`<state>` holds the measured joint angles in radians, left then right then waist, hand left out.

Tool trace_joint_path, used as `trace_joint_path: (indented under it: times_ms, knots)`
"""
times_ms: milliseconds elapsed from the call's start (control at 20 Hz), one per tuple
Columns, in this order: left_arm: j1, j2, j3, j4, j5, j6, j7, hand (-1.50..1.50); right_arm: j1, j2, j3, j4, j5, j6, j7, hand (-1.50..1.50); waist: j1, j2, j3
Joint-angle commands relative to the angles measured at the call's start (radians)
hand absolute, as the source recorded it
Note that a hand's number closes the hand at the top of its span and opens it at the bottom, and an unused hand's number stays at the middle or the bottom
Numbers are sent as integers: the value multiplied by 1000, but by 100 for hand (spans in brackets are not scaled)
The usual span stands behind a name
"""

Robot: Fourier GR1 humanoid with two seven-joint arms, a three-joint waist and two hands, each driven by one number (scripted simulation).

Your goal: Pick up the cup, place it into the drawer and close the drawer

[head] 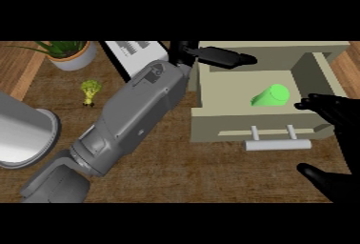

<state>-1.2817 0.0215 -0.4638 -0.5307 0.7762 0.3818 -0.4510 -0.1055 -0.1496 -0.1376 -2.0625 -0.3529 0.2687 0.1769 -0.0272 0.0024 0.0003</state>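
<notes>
Across the counter (175,167) my left forearm (134,114) stretches far, with my left hand (221,56) straight-fingered over the open drawer (211,126), at its far left corner. My right hand (336,114), fingers spread, is at its right wall. The green cup (271,96) lies tipped inside.

In the open drawer (211,121), at the worktop's (175,176) right: the cup (271,96). On the drawer's near front, the handle (276,144). Far left, behind: potted plant (70,55); just before it, a vegetable (89,91); nearer still, at the left edge, a round container (25,138).
</notes>
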Motion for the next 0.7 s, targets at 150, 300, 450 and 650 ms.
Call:
trace_joint_path:
  times_ms: [150, 300, 450, 650]
  knots:
    - [116, 79, 60, -151, 21, -1, 21, -150, 80, -95, 24, -56, 107, 117, -41, 150, 34, -9, -1]
    - [214, 161, 58, -325, 29, 41, 74, -150, 108, -97, 37, -20, 175, 130, -78, 150, 67, -19, 0]
    - [337, 230, 57, -424, 20, 45, 100, -150, 142, -115, 63, -94, 200, 137, -29, 150, 53, -16, -1]
    - [527, 302, 44, -642, 33, 36, 126, -150, 130, -106, 102, -35, 333, 119, -58, 150, 73, -16, 0]
